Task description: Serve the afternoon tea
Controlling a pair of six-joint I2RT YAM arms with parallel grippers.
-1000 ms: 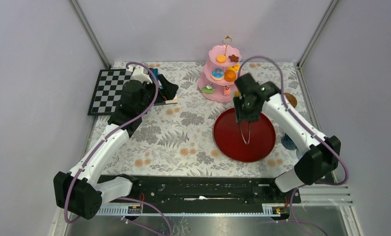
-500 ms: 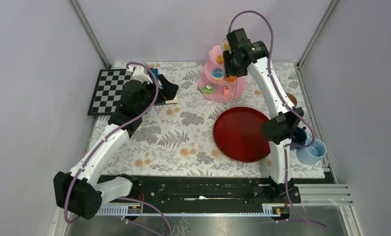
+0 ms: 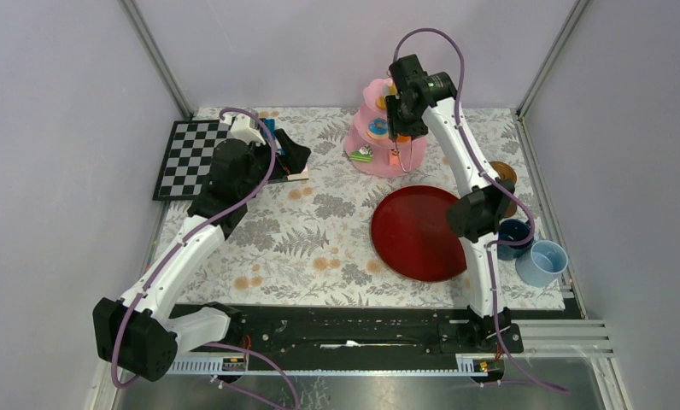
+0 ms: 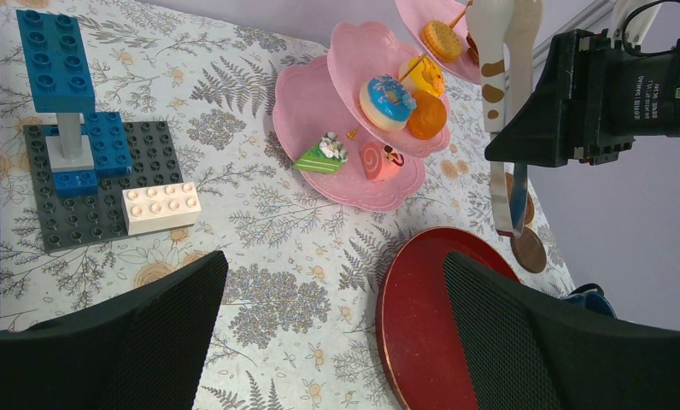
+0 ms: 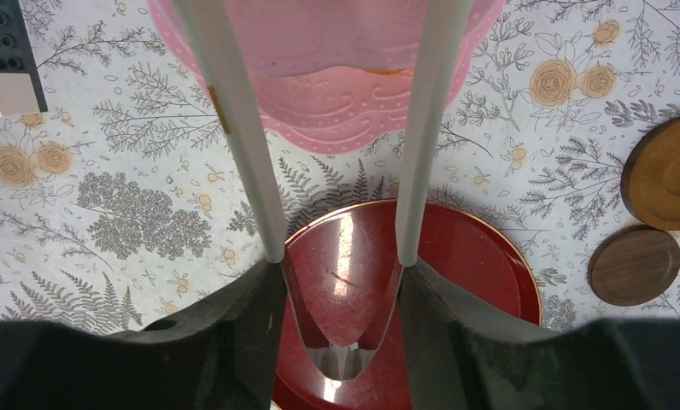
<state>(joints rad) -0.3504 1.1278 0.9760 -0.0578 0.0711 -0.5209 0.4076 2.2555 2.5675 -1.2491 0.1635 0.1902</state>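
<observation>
The pink stand (image 4: 307, 107) sits at the upper middle of the overhead view, with the sweets on its tiers. In the left wrist view a blue-iced donut (image 4: 386, 101) and an orange one (image 4: 425, 115) share the middle tier. A green cake wedge (image 4: 319, 158) and a pink swirl roll (image 4: 375, 160) lie on the bottom tier, and a biscuit (image 4: 443, 36) sits higher up. The right gripper (image 5: 338, 273) is raised at the stand, its jaws half closed around the white tongs (image 5: 234, 128) near their metal hinge. The two white arms run forward over the pink tiers and off the top of the right wrist view, so their tips are not visible there. The left gripper (image 4: 334, 265) hangs over the brick model (image 4: 106, 184) at the upper left, spread wide and holding nothing. The red tray (image 3: 422, 231) lies bare in the centre right, with two brown saucers (image 5: 636, 265) beside it and two blue cups (image 3: 546, 260) at the lower right. The sweets look small, light, hard and smooth, so they would probably skid out of smooth tongs. The donuts are best pinched across their sides and the wedge across its flat faces. The stand itself looks light enough to tip if nudged.
</observation>
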